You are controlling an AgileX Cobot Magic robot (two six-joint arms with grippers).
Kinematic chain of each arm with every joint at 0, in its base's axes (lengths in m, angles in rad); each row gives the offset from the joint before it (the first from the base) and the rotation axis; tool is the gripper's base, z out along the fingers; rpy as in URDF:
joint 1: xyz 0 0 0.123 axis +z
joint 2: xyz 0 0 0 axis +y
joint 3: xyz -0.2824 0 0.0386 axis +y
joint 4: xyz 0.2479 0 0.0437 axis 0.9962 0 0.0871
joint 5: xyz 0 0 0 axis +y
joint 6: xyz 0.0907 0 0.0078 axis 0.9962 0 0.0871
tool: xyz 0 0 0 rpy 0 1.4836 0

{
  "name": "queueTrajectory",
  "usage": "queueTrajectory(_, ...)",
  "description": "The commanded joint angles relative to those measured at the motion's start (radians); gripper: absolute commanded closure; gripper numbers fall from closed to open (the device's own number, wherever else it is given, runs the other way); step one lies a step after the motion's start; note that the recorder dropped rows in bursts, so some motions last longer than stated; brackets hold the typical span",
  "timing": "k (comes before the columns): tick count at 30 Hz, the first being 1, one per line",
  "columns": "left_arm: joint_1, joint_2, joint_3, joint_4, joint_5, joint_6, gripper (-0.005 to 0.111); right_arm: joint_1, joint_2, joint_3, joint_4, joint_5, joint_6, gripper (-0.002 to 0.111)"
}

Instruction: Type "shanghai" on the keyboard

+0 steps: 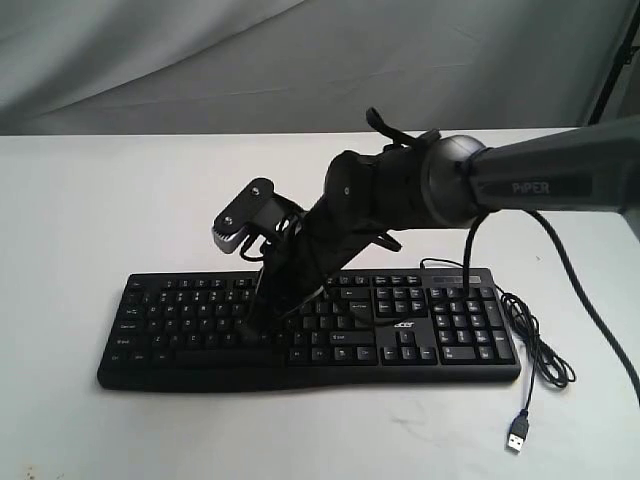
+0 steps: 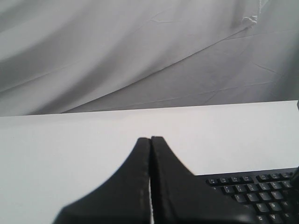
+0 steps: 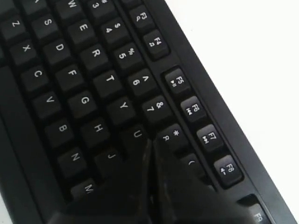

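The right arm (image 1: 540, 185) reaches in over the table's (image 1: 90, 200) right edge, its grey forearm nearly level. The black wrist (image 1: 380, 190) bends down and toward the left edge, ending in the right gripper (image 1: 256, 322). Its fingers (image 3: 177, 186) are pressed together, tips pointing down. The left gripper (image 2: 150, 139) shows only in its wrist view, fingers (image 2: 126, 186) closed flat against each other.

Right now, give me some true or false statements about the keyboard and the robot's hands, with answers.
1. The wide black plastic keyboard lies on the white table. True.
2. The right hand is wide open. False: it is shut.
3. The right hand hangs over bare table, off the keyboard. False: its tip is by the U key.
4. The silver-tipped USB plug lies loose on the table. True.
5. The left hand is shut. True.
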Motion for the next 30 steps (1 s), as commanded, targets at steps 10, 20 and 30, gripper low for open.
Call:
queueTrajectory(10,-0.006,-0.002,0.002,0.0,-0.006,-0.003,0.107,-0.002,0.026,0.003,0.008,-0.007,-0.009,0.108)
queueTrajectory(20,-0.006,-0.002,0.002,0.0,-0.006,-0.003,0.107,-0.002,-0.026,0.003,-0.004,0.005,-0.007,0.108)
queueTrajectory(30,-0.006,-0.002,0.002,0.0,-0.006,-0.003,0.107,-0.002,-0.226,0.003,-0.079,0.02,0.036,0.108)
